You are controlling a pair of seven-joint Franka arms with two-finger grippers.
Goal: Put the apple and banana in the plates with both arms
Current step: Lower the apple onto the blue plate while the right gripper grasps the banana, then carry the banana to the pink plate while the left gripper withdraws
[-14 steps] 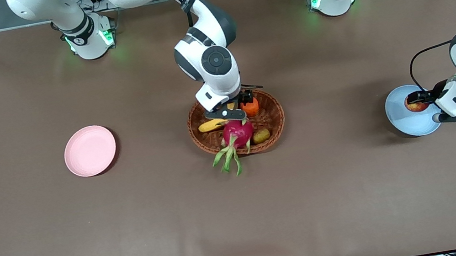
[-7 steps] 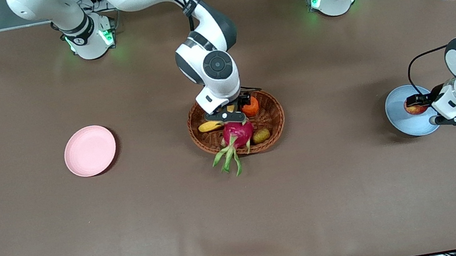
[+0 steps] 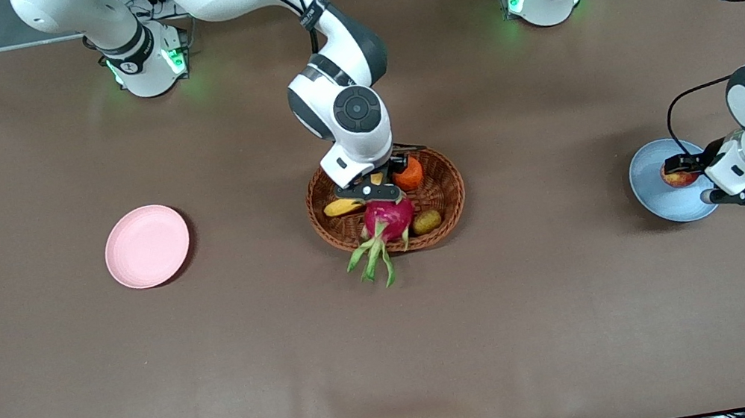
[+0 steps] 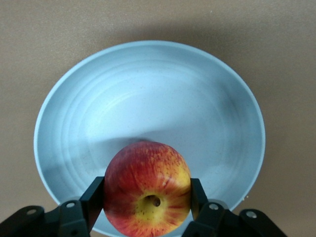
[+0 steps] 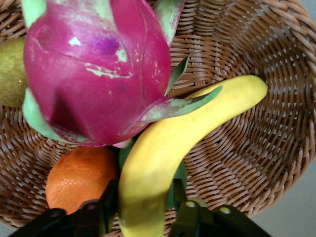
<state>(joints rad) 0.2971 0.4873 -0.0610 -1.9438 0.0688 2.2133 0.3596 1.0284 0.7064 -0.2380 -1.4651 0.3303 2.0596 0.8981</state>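
Note:
The red and yellow apple [image 3: 677,174] is between the fingers of my left gripper [image 3: 682,171], just over the light blue plate [image 3: 653,192]. In the left wrist view the apple [image 4: 147,187] is clamped by the gripper [image 4: 147,193] over the plate. My right gripper [image 3: 379,179] is down in the wicker basket [image 3: 450,196], closing around the banana [image 3: 342,206]. In the right wrist view its fingers [image 5: 143,200] are on both sides of the banana [image 5: 197,118]. The pink plate [image 3: 146,247] lies bare toward the right arm's end.
The basket [image 5: 276,123] also holds a magenta dragon fruit [image 3: 389,217] that overlaps the banana, an orange fruit [image 3: 409,174] and a small brownish fruit [image 3: 427,221]. In the right wrist view the dragon fruit [image 5: 94,74] and the orange fruit [image 5: 79,177] crowd the gripper.
My right gripper has sunk a little deeper into the basket onto the banana. My left arm has shifted slightly, with the apple staying over the blue plate.

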